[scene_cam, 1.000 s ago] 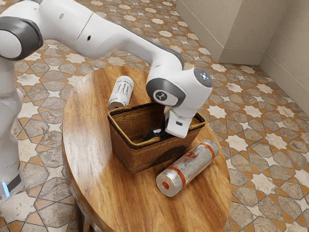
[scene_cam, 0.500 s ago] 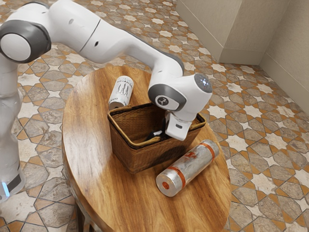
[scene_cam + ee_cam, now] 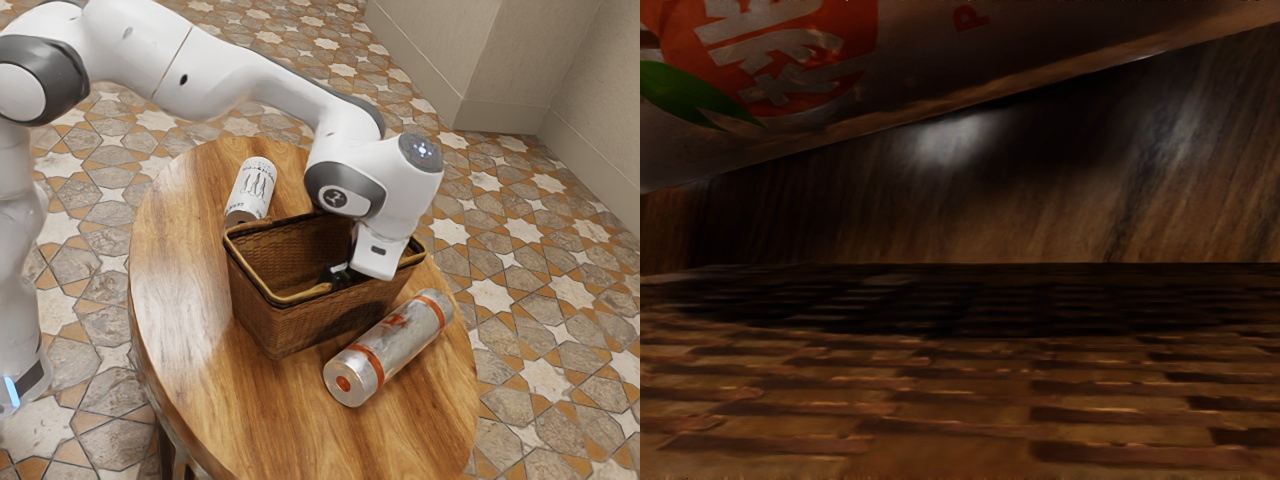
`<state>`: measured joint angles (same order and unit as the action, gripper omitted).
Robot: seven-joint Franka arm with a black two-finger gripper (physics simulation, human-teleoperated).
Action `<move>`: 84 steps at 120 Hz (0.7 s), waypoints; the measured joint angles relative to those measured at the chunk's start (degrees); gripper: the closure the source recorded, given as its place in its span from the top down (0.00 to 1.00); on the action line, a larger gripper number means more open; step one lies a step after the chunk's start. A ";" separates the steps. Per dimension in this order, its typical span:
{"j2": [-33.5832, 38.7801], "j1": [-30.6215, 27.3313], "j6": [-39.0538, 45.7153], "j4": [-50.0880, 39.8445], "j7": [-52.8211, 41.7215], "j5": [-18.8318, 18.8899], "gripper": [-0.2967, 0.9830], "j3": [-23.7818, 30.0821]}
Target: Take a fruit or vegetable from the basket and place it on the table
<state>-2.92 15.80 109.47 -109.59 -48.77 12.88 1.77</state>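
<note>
Round wood tbl (image 3: 190, 330) on patterned tile flr (image 3: 540, 390), beige wall (image 3: 445, 50) beyond; gripper (image 3: 337, 274) in bskt (image 3: 280, 325), can't tell if open/holding.

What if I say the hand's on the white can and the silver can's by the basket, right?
The hand isn't on the white can: the exterior view shows it reaching into the basket. The silver can does lie by the basket.

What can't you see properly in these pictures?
Low inside the basket: exterior view, hidden by its near wall and the hand.
The rest of the red label: wrist view, cut off by the picture's edge.
Tiny writing on the white can: exterior view, too small.
</note>
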 joint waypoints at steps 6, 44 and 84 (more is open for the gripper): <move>0.45 0.02 0.02 0.20 0.15 0.01 0.62 -0.01; 4.48 0.58 -9.78 16.51 0.91 0.42 0.61 -0.43; 4.28 1.10 -18.11 27.86 1.53 3.90 0.61 -13.20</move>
<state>1.35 16.90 91.36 -81.73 -47.24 16.78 -11.43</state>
